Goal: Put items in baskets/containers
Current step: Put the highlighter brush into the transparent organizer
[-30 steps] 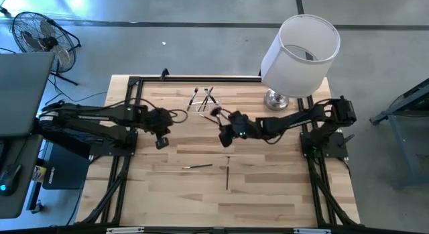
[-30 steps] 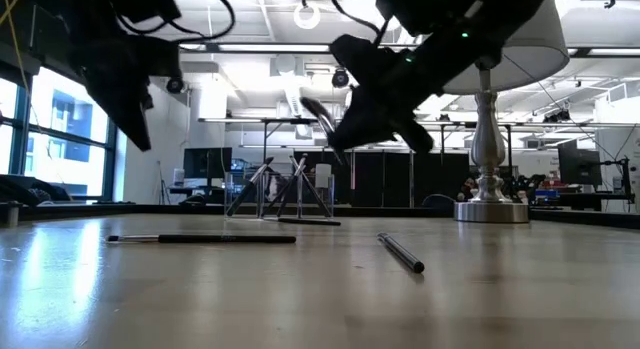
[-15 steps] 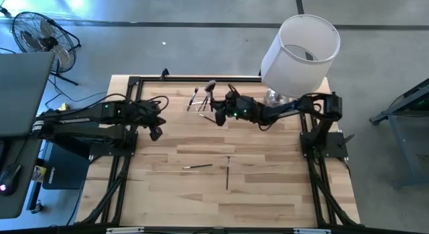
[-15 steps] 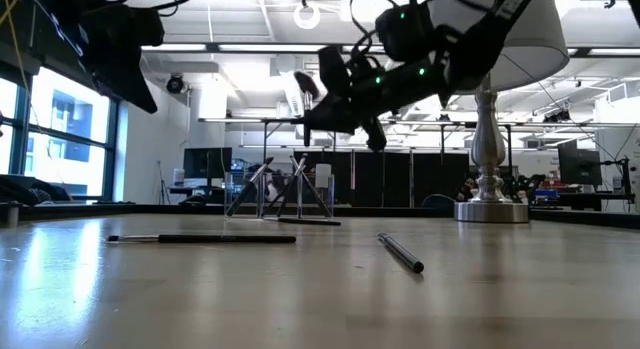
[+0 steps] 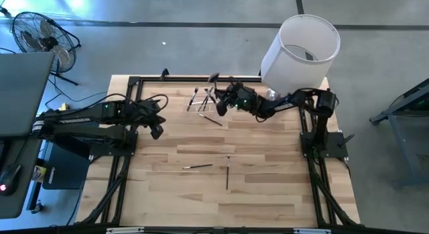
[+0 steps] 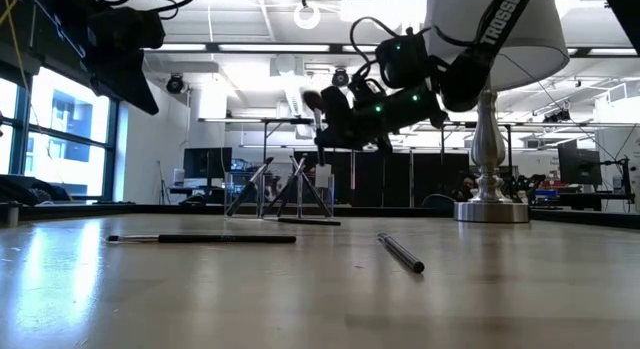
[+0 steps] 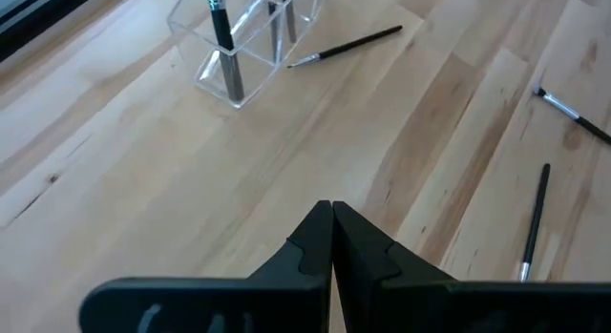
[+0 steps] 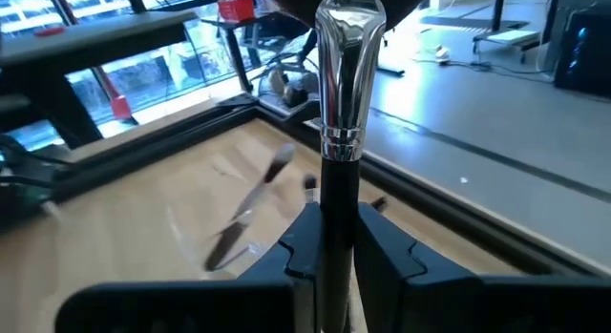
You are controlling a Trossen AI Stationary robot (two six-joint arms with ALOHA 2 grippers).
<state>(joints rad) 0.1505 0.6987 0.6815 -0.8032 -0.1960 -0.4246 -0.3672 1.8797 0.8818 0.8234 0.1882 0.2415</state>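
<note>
Nearest the front edge of the pale plank table (image 5: 268, 187), two loose makeup brushes lie flat and apart on open wood: a thin one (image 5: 198, 166) with a light tip, and a dark pencil-like one (image 5: 227, 178) pointing toward the front. Bare boards stretch on every side of them.

Farther back on the left, the left end effector (image 5: 156, 131) hangs over empty table near the black frame rail, its two dark fingers (image 7: 329, 239) pressed together on nothing.

Beyond mid-table another slim brush (image 5: 212, 119) lies slanted just in front of the clear plastic holder (image 5: 201, 100), which stands near the rear edge with several brushes leaning inside; its see-through walls are hard to make out from above.

The right end effector (image 5: 218, 105) is raised just beside the holder, on the lamp's side, fingers clamped on a thick brush (image 8: 342, 133) with a glossy black handle and a bright silver ferrule. Its head is cut off in the wrist view; the dark tuft (image 5: 214, 77) near the rear rail is probably it.

Behind the right arm, a white lampshade (image 5: 299, 53) hides most of its chrome base (image 6: 490, 211).
</note>
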